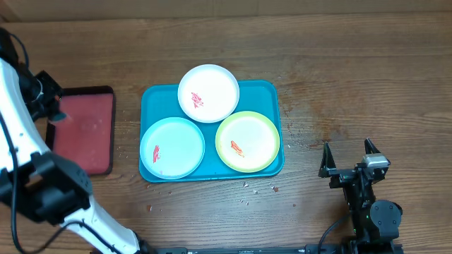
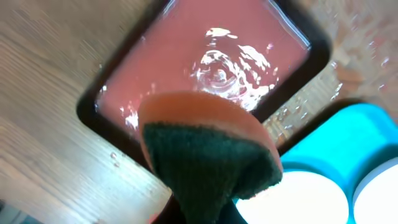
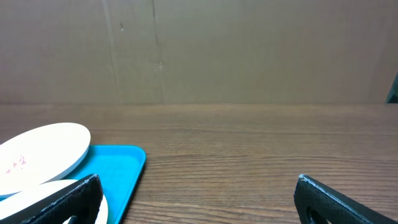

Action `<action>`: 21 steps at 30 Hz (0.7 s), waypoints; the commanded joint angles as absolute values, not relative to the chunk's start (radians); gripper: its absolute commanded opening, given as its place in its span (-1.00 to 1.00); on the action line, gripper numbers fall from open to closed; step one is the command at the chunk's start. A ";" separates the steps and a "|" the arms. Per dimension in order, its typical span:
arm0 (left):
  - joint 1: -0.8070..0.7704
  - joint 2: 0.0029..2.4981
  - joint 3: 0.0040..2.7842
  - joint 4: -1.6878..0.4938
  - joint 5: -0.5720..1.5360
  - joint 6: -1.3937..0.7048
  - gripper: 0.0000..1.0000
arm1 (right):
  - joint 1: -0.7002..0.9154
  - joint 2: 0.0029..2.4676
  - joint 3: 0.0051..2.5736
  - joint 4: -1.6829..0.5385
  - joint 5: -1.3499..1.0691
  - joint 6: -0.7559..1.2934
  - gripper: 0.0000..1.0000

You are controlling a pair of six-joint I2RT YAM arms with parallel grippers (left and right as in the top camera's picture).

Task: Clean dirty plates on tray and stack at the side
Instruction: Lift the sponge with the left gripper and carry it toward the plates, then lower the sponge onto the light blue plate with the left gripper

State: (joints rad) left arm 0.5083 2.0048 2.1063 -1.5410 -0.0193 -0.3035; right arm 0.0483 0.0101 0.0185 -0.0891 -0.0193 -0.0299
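Note:
The teal tray lies mid-table and holds three dirty plates with red smears: a white one at the back, a pale blue one front left, and a yellow-green one front right. My left gripper hangs over the red tray and is shut on an orange sponge with a dark green scouring face; its fingers are hidden behind the sponge. My right gripper is open and empty, right of the teal tray. The right wrist view shows the white plate and the tray's corner.
The red tray has a dark rim and holds rippling water. The left wrist view also shows a corner of the teal tray and a plate's edge. Small crumbs lie in front of the teal tray. A brown wall stands behind the table.

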 commanded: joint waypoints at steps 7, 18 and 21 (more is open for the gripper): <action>0.541 2.041 1.763 -1.412 0.019 -0.257 -0.92 | 0.053 0.003 0.008 -0.084 -0.019 -0.027 1.00; 0.484 1.765 2.177 -1.679 0.315 -0.167 -0.91 | 0.053 0.003 0.008 -0.084 -0.019 -0.027 1.00; 0.344 1.685 2.126 -1.690 0.307 -0.127 -0.92 | 0.053 0.003 0.008 -0.084 -0.019 -0.027 1.00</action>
State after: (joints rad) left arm 0.4568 1.7348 2.1635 -1.6825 0.2253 -0.2001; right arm 0.0483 0.0101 0.0185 -0.0906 -0.0196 -0.0296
